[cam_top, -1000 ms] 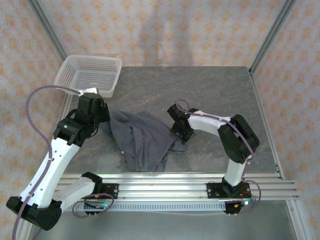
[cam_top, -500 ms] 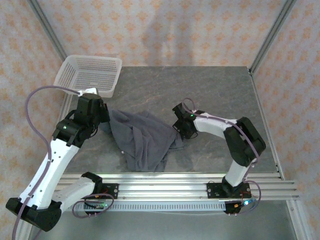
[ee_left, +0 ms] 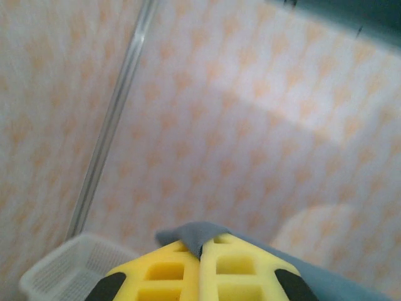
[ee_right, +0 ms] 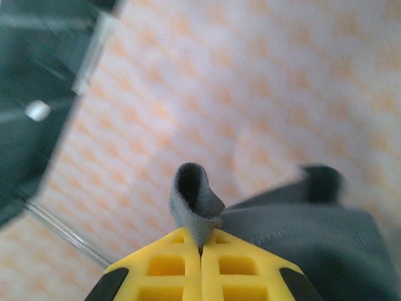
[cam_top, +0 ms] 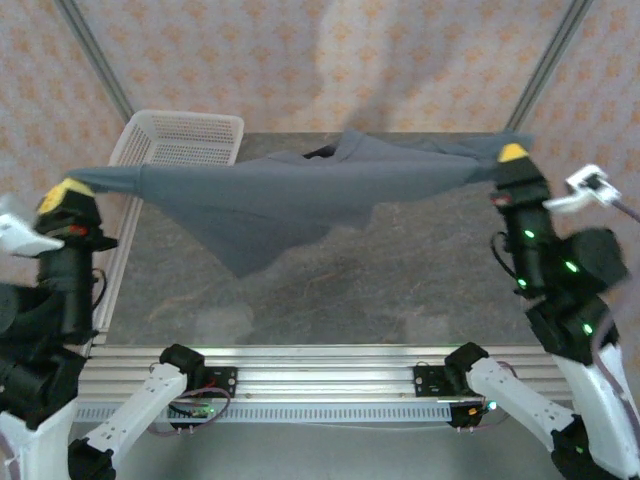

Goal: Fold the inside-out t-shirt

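Slate-grey cloth hangs in mid-air in the top view. The inside-out t-shirt (cam_top: 270,195) is stretched above the table (cam_top: 420,280) between the left gripper (cam_top: 66,189) and the right gripper (cam_top: 512,153), and its middle sags to a point. A white basket (cam_top: 185,135) sits at the far left corner, below the cloth's left end. I judge that a drooping edge could catch on the basket's rim as the shirt comes down.

From the left wrist, the left gripper (ee_left: 201,248) shows its yellow jaws pressed together on a thin lip of the t-shirt (ee_left: 194,231), with the basket (ee_left: 59,273) below. So little fabric is nipped that a harder pull could slip it free.

From the right wrist, the right gripper (ee_right: 202,243) pinches a small looped fold of the t-shirt (ee_right: 301,232). That hold looks just as slight. If either corner drops, the shirt will likely land bunched up.
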Available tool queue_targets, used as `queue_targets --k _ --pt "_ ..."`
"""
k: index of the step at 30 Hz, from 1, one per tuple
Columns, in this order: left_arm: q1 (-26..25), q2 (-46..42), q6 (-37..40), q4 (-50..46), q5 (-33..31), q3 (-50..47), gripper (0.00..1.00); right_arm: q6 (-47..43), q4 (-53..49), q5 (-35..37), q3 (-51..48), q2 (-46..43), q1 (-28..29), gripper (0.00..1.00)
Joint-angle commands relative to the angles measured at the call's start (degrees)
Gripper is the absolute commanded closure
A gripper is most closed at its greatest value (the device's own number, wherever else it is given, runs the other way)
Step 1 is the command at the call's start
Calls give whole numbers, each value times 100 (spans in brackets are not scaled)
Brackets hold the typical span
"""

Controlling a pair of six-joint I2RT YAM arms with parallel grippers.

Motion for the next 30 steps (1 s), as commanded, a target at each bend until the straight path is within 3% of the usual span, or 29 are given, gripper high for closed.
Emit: queue_targets --k 1,17,25,27,30 --pt "62 149 148 620 251 -12 100 -671 432 -32 -239 -7 -4 100" --pt "58 370 77 1147 1320 611 100 -1322 1180 -1236 1100 -55 -5 100" --pt "60 825 230 1574 1215 253 100 -2014 1432 -862 1166 526 -5 100" --pt "54 1038 261 1830 1062 105 100 -2237 1404 -543 1293 862 -3 100" --pt "81 1556 306 2134 983 24 100 -2655 1249 -708 1773 1608 -5 100"
